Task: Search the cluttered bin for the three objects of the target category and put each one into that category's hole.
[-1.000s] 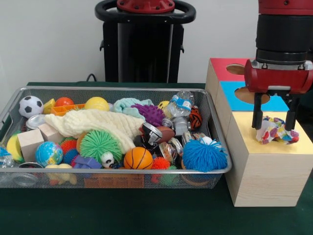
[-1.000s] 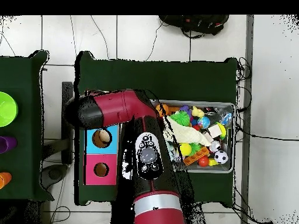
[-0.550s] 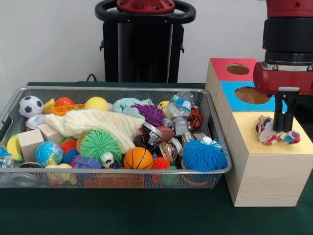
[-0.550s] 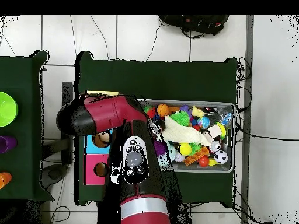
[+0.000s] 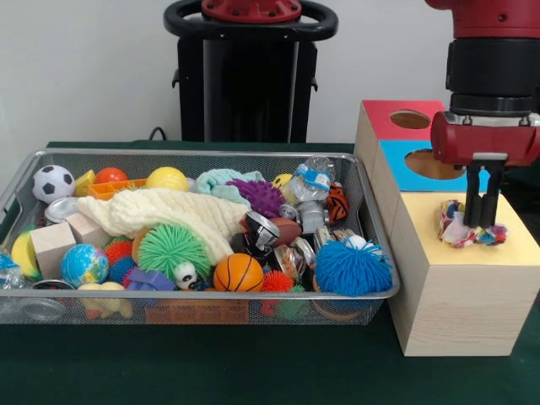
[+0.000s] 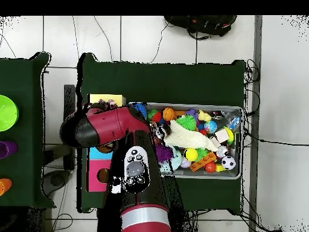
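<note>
Green worktop carries a wire bin and, at its 3 o'clock, a wooden box. On the box's yellow top lies a multicoloured rag toy, the end effector clenched on it. No hole shows in the yellow section; the nearest visible opening is the blue hole at 11 o'clock. Judged best: lift clear, centre over the right hole, then release low.

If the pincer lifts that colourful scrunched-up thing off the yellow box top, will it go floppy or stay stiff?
Probably floppy. The colourful bundle looks like crumpled patterned cloth, with loose ends sticking out either side of the pincer, so it would likely droop and dangle. It also seems light for its size. It lies flat and lumpy on the yellow box top, so it shouldn't roll.
</note>
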Action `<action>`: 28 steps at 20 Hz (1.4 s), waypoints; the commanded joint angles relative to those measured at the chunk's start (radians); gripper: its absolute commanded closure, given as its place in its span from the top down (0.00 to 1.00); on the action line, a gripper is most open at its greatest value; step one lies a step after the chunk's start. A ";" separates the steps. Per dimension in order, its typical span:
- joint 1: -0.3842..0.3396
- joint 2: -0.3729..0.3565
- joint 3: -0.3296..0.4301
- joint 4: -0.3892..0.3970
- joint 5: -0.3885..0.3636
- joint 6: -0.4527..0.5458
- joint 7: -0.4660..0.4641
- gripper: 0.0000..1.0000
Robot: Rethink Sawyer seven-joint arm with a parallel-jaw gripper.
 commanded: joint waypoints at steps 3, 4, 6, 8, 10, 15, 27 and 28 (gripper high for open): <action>-0.007 0.088 -0.032 0.078 -0.053 -0.019 0.074 0.00; -0.011 0.100 -0.034 0.065 -0.060 -0.021 0.064 0.00; -0.004 0.125 -0.053 0.034 -0.072 -0.028 0.061 0.00; 0.001 0.144 -0.065 0.008 -0.079 -0.028 0.054 0.00; 0.005 0.160 -0.073 -0.016 -0.082 -0.025 0.045 0.00; 0.024 0.192 -0.093 -0.074 -0.079 0.007 0.038 0.00; 0.009 0.255 -0.076 -0.152 -0.078 0.035 -0.017 0.00; 0.016 0.271 -0.089 -0.164 -0.081 0.032 -0.005 0.00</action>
